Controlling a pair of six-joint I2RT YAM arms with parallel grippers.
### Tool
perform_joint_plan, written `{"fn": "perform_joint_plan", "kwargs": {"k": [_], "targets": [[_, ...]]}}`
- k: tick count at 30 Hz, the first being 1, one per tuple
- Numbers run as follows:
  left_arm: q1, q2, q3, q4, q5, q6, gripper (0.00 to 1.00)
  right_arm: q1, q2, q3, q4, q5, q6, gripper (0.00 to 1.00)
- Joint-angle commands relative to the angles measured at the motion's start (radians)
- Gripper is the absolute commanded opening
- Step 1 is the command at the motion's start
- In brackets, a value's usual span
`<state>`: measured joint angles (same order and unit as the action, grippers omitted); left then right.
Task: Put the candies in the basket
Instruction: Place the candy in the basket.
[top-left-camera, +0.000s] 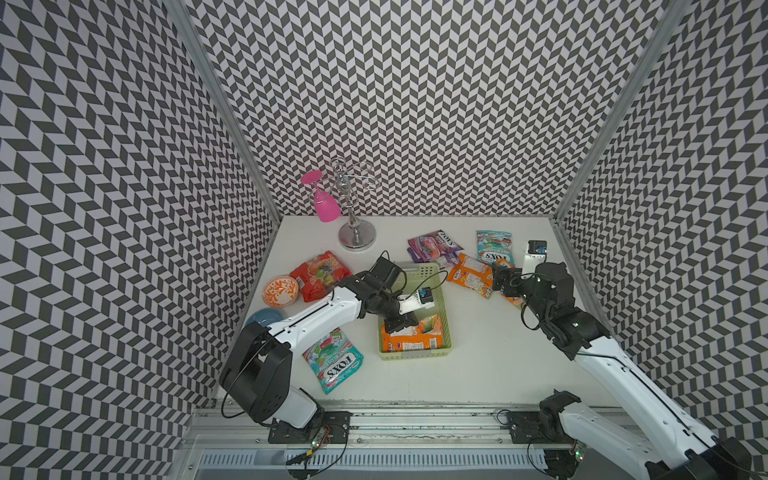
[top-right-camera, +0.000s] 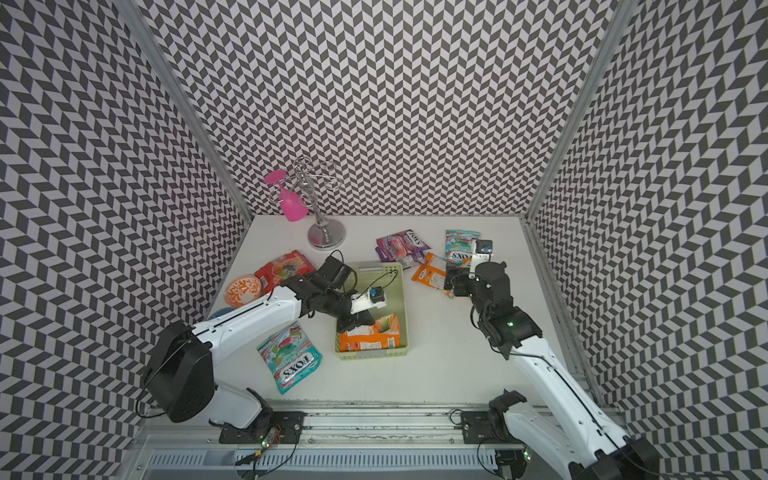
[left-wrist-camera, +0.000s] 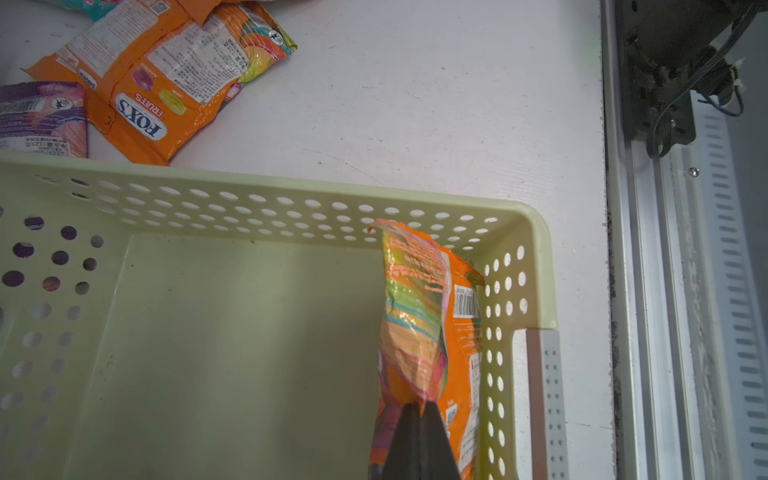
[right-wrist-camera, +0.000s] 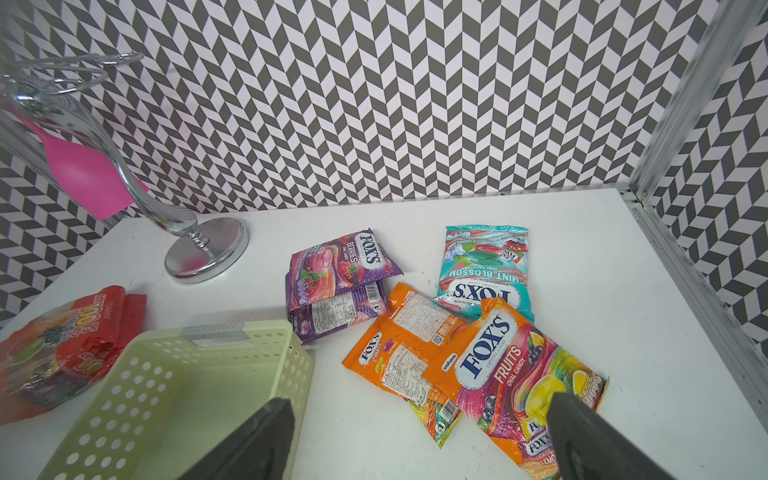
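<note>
Candies (top-left-camera: 469, 274) mostly on the table (top-left-camera: 478, 374), one orange bag (left-wrist-camera: 419, 316) in the basket (left-wrist-camera: 291, 189)

The left gripper (left-wrist-camera: 419, 405) is pinched tight on a fold of the orange bag. This bag sits inside the basket along the end wall nearest the arm bases and is partly raised on edge.

The right gripper (right-wrist-camera: 417, 399) has its jaws spread wide with nothing between them. It is poised over two overlapping orange bags (right-wrist-camera: 519, 374) on the table just right of the basket. A teal bag (right-wrist-camera: 484, 266) touches them on the far side. Two stacked purple bags (right-wrist-camera: 340, 266) lie just beyond the basket's far end.

A red bag (top-left-camera: 318, 274) lies left of the basket, beside an orange-and-white bowl (top-left-camera: 280, 291). A second teal bag (top-left-camera: 334, 365) lies near the front left, partly under the left arm, and a blue dish (top-left-camera: 264, 318) shows behind that arm. At the back stands a chrome stand (top-left-camera: 355, 232) with a pink glass (top-left-camera: 324, 203) hanging upside down from it
</note>
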<state>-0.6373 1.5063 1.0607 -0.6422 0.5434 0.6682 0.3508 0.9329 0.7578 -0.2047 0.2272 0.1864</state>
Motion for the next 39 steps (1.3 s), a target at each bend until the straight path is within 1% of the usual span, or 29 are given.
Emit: {"fn": "perform_joint_plan", "kwargs": {"k": [1, 4, 7, 8, 10, 14, 16, 19, 20, 21, 27, 29, 31, 33, 34, 36, 37, 39], "targets": [[-0.014, 0.022, -0.019, 0.036, 0.012, -0.019, 0.00, -0.002, -0.024, -0.021, 0.060, -0.011, 0.006, 0.99], [-0.019, 0.046, -0.020, 0.046, -0.011, -0.028, 0.00, -0.004, -0.023, -0.019, 0.060, -0.008, 0.003, 0.99], [-0.024, 0.053, -0.029, 0.066, -0.009, -0.040, 0.00, -0.004, -0.026, -0.024, 0.068, -0.012, 0.008, 0.99], [-0.026, 0.057, -0.030, 0.068, -0.013, -0.043, 0.03, -0.003, -0.027, -0.027, 0.067, -0.015, 0.007, 0.99], [-0.031, 0.066, -0.028, 0.070, -0.030, -0.055, 0.13, -0.004, -0.028, -0.024, 0.064, -0.011, 0.007, 0.99], [-0.031, 0.046, -0.047, 0.106, -0.057, -0.077, 0.30, -0.004, -0.025, -0.023, 0.061, 0.003, 0.001, 0.99], [-0.031, 0.046, -0.052, 0.116, -0.067, -0.083, 0.40, -0.004, -0.028, -0.026, 0.064, -0.004, 0.002, 0.99], [-0.030, 0.038, -0.027, 0.101, -0.070, -0.099, 0.51, -0.004, -0.022, -0.022, 0.059, 0.002, 0.002, 0.99], [-0.031, 0.030, -0.024, 0.101, -0.072, -0.103, 0.52, -0.004, -0.021, -0.021, 0.057, 0.004, 0.001, 0.99], [-0.031, 0.020, -0.021, 0.103, -0.071, -0.106, 0.57, -0.004, -0.022, -0.024, 0.059, 0.002, 0.004, 0.99], [-0.023, -0.043, -0.008, 0.098, -0.087, -0.131, 0.62, -0.003, -0.037, -0.058, 0.076, -0.015, 0.007, 0.99], [-0.005, -0.071, -0.014, 0.108, -0.082, -0.148, 0.66, -0.003, -0.034, -0.061, 0.080, -0.018, 0.009, 0.99], [0.019, -0.090, -0.018, 0.120, -0.082, -0.164, 0.74, -0.003, -0.030, -0.060, 0.081, -0.017, 0.011, 0.99], [0.045, -0.104, -0.013, 0.121, -0.084, -0.179, 0.76, -0.003, -0.021, -0.059, 0.077, -0.005, 0.013, 0.99], [0.065, -0.113, -0.013, 0.123, -0.085, -0.189, 0.79, -0.002, -0.014, -0.057, 0.076, 0.003, 0.011, 0.99], [0.106, -0.137, -0.020, 0.140, -0.087, -0.216, 0.87, -0.001, 0.000, -0.055, 0.074, 0.017, 0.010, 0.99], [0.129, -0.154, -0.027, 0.154, -0.088, -0.230, 0.98, 0.000, 0.008, -0.056, 0.074, 0.025, 0.011, 0.99], [0.167, -0.177, -0.040, 0.173, -0.097, -0.249, 0.99, 0.002, 0.019, -0.057, 0.072, 0.034, 0.014, 0.99]]}}
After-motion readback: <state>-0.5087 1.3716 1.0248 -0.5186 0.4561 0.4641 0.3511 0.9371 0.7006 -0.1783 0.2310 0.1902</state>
